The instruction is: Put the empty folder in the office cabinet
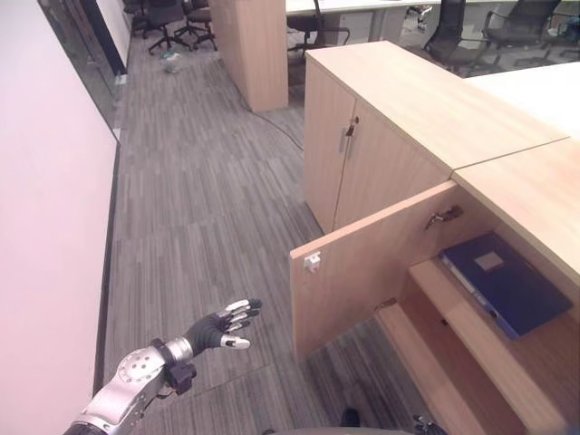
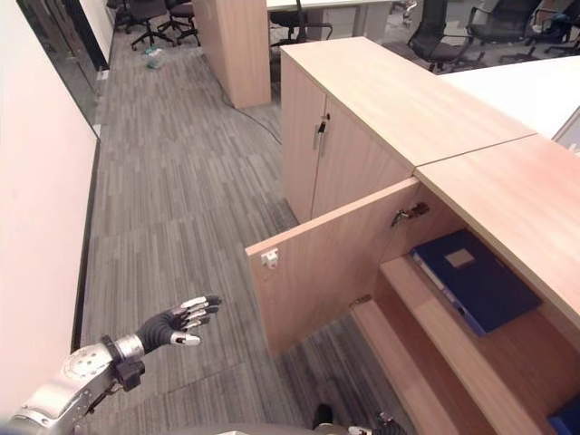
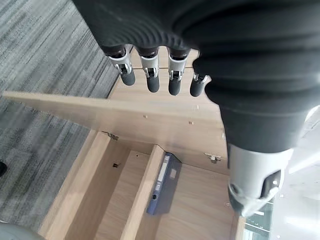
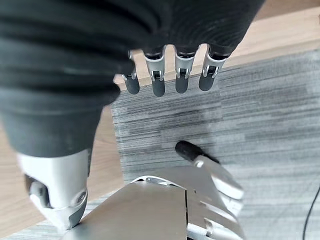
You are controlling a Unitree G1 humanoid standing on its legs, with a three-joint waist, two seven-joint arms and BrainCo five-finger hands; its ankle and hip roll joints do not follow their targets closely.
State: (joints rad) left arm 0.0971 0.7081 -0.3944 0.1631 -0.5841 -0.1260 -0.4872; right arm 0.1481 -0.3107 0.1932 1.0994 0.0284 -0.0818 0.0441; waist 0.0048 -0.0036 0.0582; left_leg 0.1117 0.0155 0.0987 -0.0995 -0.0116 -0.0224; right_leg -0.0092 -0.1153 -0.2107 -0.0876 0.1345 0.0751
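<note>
Blue folder (image 1: 507,283) lies flat on the upper shelf (image 1: 471,331) inside the open office cabinet (image 1: 535,195), spine toward the opening, pale label patch facing up. Cabinet door (image 1: 362,267) stands swung out wide over the grey carpet (image 1: 208,181); a small white catch sits near its free upper corner.

Left hand (image 1: 222,328) is raised over the carpet, well apart from the door's edge, fingers straight and slightly spread, holding nothing. Its wrist view looks down past the fingertips at the door and the folder beyond.

Right hand (image 4: 170,75) shows in its own wrist view, fingers relaxed and extended, empty, above carpet beside a wooden panel.

A second, closed cabinet (image 1: 362,136) stands farther back; office chairs (image 1: 181,18) beyond.
</note>
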